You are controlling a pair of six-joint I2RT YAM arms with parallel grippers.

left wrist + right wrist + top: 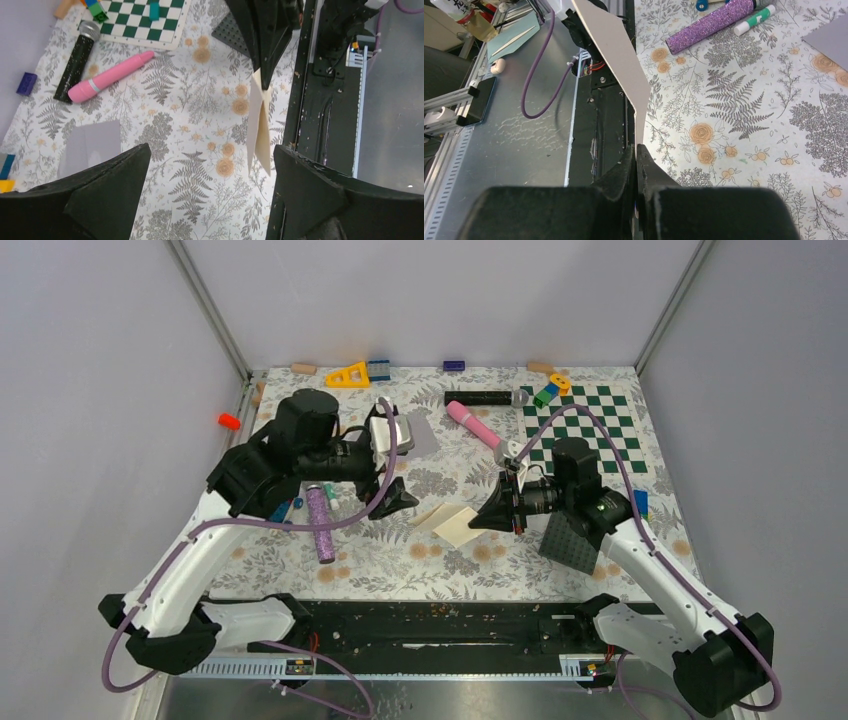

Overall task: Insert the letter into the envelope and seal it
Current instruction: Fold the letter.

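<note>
Right claw [636, 150] pinching letter [616, 55], envelope [92, 142] part-hidden by left claw [210, 150]

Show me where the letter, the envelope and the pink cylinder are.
letter [455, 527], top external view, middle of the tan sheet
envelope [92, 145], left wrist view, its grey face
pink cylinder [474, 424], top external view, middle of its body

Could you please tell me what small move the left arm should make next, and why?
Probably move the open left hand over to the envelope, lying flat on the table untouched. The right hand is shut on the letter at its edge, holding it lifted, so the letter looks secured; the envelope likely needs holding before it can go in.
</note>
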